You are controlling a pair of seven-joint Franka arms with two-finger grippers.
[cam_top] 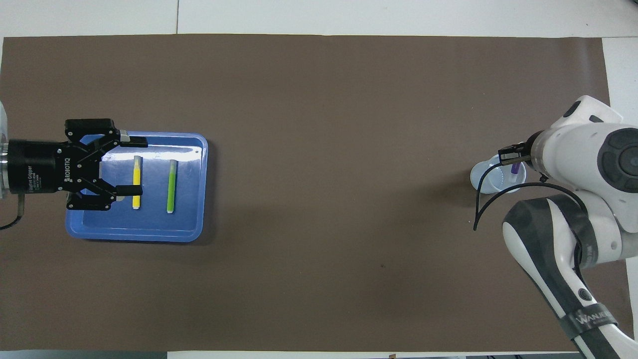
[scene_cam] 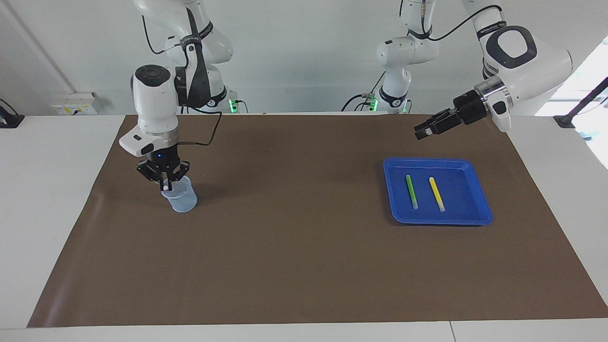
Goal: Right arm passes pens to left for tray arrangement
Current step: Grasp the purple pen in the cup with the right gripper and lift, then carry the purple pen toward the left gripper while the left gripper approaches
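The blue tray [scene_cam: 437, 221] lies toward the left arm's end of the table. In it a green pen [scene_cam: 412, 191] and a yellow pen [scene_cam: 437, 194] lie side by side. My left gripper [scene_cam: 420, 132] hangs open and empty in the air over the middle of the tray. In the overhead view the left gripper [cam_top: 138, 166] sits over the tray [cam_top: 134, 235], partly covering the yellow pen [cam_top: 136, 199] beside the green pen [cam_top: 171, 187]. My right gripper [scene_cam: 166, 184] is above a translucent cup [scene_cam: 183, 202] and is shut on the purple pen [cam_top: 514, 169] standing in it.
A brown mat [scene_cam: 294, 247] covers the table between the cup [cam_top: 486, 182] and the tray. A black cable [cam_top: 481, 199] loops from the right wrist beside the cup.
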